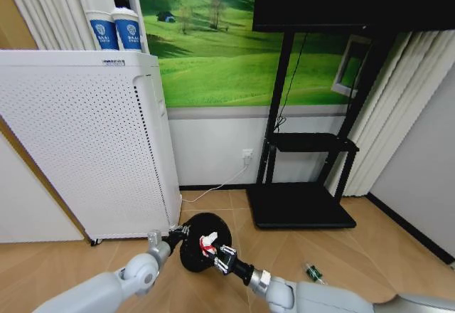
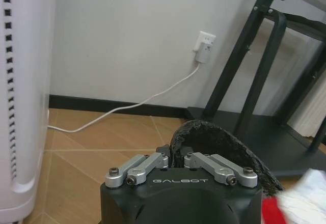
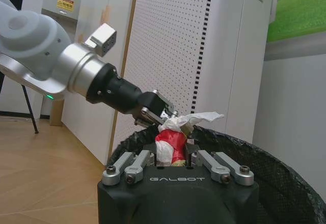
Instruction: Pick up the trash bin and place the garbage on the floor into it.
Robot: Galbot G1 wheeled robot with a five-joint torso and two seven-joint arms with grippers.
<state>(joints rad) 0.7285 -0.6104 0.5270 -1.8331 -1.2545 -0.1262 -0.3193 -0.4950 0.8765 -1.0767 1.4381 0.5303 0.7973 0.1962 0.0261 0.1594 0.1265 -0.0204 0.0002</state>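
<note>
Your left gripper [image 1: 186, 232] is clamped on the rim of the small round black mesh trash bin [image 1: 201, 240], keeping its mouth presented. Your right gripper [image 3: 174, 145] pinches the crumpled red-and-white wrapper [image 3: 175, 135] just above that opening, apparently ready for release.

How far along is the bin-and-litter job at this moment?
Done: the trash bin is lifted, with the left pincer clamped on its rim. In hand: the right pincer holds the red-and-white wrapper over the bin's opening, not yet released. Left: the dark green bottle lies on the floor to the right. A third piece isn't visible.
</note>
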